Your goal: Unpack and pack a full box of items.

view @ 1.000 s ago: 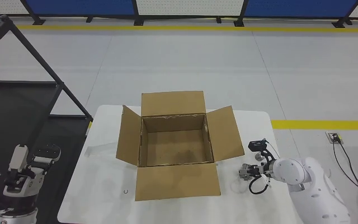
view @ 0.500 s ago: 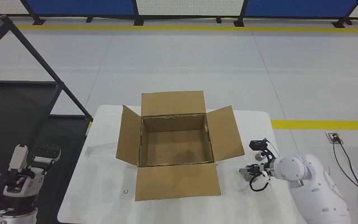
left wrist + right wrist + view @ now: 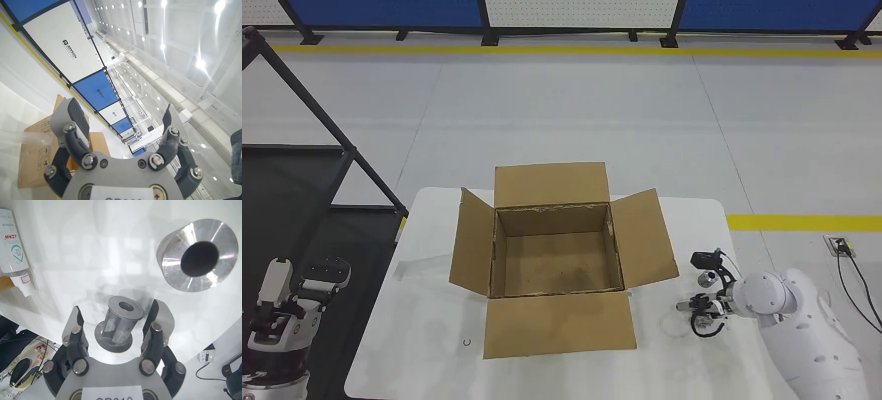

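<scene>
While the cardboard box (image 3: 552, 186) sits in the middle of the white table (image 3: 432, 300) with all four flaps spread, just as it did a second ago, the top view shows the right gripper (image 3: 698, 313) low over the table beside the box's right flap. It has shifted a little away from that flap, toward the table's right edge. The left arm is off the table's left side and has not moved.

In the left wrist view, the left gripper (image 3: 121, 106) points up at the ceiling. Its fingers are spread wide with nothing between them, and the box shows behind one finger.

In the right wrist view, the right gripper (image 3: 117, 308) has its fingers apart on either side of a small metal spool (image 3: 121, 325). The spool stands upright on the table, and a gap shows at each pad. A larger metal cylinder (image 3: 196, 256) with a dark bore stands on the table well beyond the spool. A spray bottle (image 3: 14, 251) lies farther off, beside a brown edge of cardboard.
</scene>
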`<state>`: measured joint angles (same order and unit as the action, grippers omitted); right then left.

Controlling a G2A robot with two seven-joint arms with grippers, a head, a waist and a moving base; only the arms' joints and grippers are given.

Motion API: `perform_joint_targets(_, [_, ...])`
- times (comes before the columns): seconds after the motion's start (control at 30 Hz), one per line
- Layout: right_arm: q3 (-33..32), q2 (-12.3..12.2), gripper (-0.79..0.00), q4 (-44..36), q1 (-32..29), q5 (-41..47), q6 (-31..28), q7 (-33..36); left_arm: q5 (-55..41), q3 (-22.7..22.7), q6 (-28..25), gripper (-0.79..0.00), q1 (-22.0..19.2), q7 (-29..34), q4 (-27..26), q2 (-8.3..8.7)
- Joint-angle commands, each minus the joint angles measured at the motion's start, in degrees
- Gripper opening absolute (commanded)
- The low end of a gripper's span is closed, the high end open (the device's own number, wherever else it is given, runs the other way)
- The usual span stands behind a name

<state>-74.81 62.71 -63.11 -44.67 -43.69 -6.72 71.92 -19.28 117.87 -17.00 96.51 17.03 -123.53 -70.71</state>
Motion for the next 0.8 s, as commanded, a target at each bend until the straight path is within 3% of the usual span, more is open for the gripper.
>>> perform_joint_targets(0.0, [-0.1, -0.1, -0.785, 0.1, 0.0, 0.1, 0.2, -0.4, 0.0, 0.0, 0.0, 0.000, 0.0, 0.0, 0.0, 0.00])
perform_joint_targets(0.37, [-4.7, -1.7, -0.785, -8.3, -3.9, -0.4, 1.4, -2.0, 0.0, 0.0, 0.0, 0.000, 0.0, 0.0, 0.0, 0.00])
perform_joint_targets(0.77, [-15.7, -4.0, -0.785, -39.4, -16.2, -2.3, 3.9, -8.2, 0.0, 0.0, 0.0, 0.000, 0.0, 0.0, 0.0, 0.00])
